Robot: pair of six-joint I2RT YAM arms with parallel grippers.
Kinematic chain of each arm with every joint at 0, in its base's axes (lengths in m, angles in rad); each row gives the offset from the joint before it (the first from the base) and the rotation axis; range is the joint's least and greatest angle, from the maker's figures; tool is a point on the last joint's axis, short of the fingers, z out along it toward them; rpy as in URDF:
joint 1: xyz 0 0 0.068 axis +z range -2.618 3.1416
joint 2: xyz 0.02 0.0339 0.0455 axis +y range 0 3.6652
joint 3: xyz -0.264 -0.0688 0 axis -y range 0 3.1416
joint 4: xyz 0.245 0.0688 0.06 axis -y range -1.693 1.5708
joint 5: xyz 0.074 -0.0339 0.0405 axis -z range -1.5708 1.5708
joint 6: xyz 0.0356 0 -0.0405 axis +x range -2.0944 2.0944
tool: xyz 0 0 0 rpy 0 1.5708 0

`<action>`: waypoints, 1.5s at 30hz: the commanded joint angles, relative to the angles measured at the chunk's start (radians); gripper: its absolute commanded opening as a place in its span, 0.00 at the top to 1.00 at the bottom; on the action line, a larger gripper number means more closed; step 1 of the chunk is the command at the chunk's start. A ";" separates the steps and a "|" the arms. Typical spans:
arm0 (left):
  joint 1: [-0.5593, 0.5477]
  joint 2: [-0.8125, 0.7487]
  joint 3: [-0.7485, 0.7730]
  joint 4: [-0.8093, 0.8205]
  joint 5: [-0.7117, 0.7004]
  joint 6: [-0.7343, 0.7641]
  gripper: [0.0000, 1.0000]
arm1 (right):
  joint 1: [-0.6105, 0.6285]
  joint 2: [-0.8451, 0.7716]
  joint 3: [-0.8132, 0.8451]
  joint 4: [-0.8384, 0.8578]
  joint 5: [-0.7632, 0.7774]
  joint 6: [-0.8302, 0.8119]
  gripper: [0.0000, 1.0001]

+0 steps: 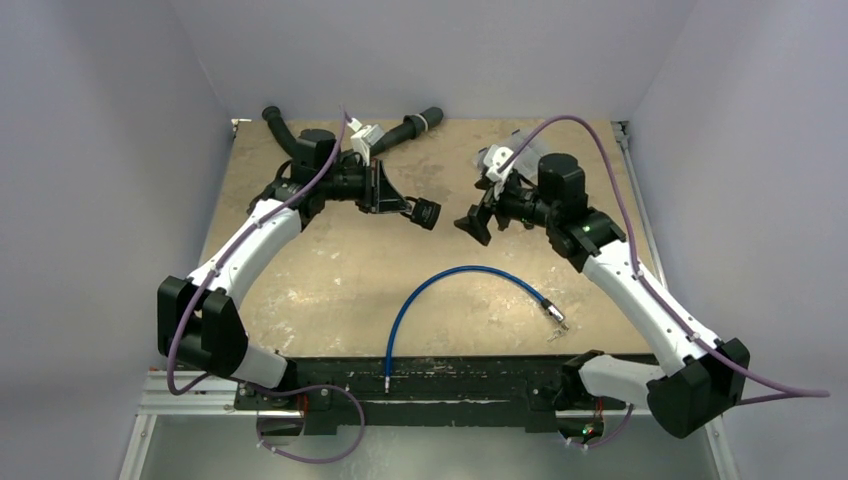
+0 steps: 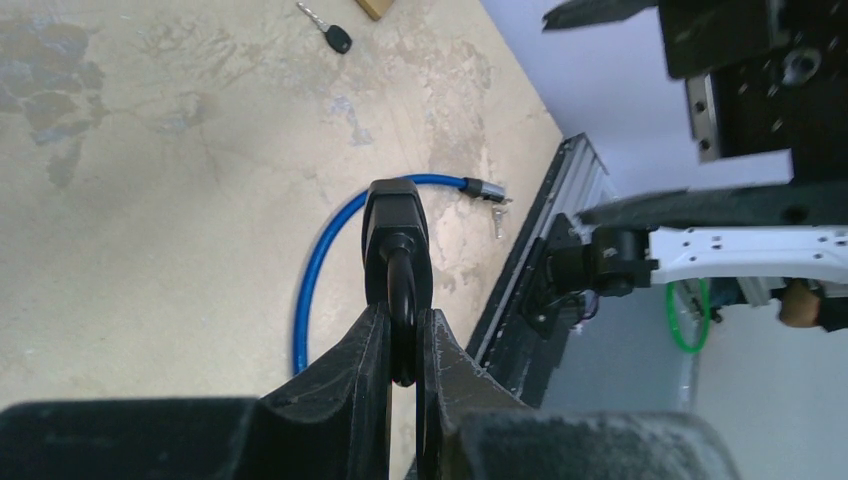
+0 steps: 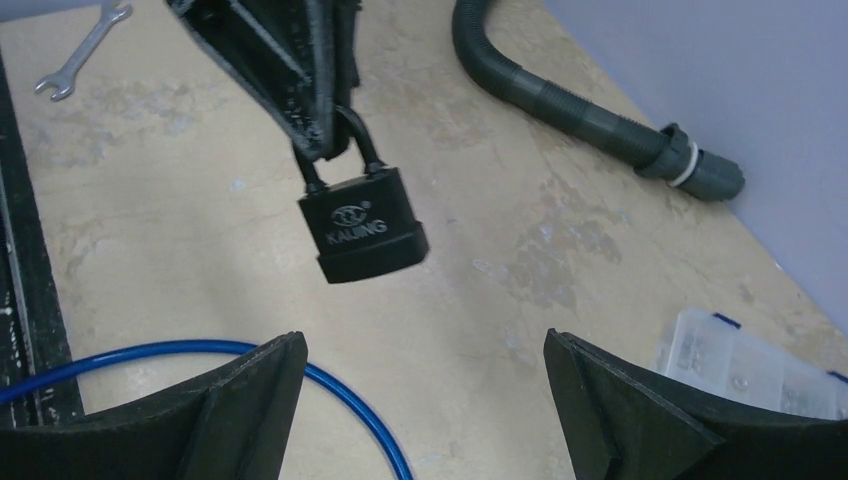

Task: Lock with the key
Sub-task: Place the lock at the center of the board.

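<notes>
Now the left claw (image 2: 405,322) pinches the likely heavy padlock (image 3: 365,225) by its loop; the right claw (image 3: 422,346) gapes empty. Grab the tiny key (image 2: 338,39) by its black head.

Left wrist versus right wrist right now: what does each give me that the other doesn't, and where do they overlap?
Left wrist only: the key lying on the table, and the metal end of the blue cable. Right wrist only: the branded face of the padlock, a wrench, a black hose, a clear plastic box, and the right gripper, open and empty. Both: the padlock held by its shackle in the left gripper, and the blue cable on the table.
</notes>
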 commanded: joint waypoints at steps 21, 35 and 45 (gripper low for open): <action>-0.083 -0.063 -0.002 0.241 0.115 -0.202 1.00 | 0.270 -0.013 -0.099 0.175 0.229 -0.254 0.03; -0.084 -0.073 -0.003 0.266 0.140 -0.228 1.00 | 0.285 0.030 -0.093 0.193 0.260 -0.250 0.27; -0.078 -0.073 0.007 0.241 0.124 -0.183 0.83 | 0.263 0.037 -0.080 0.176 0.293 -0.143 0.56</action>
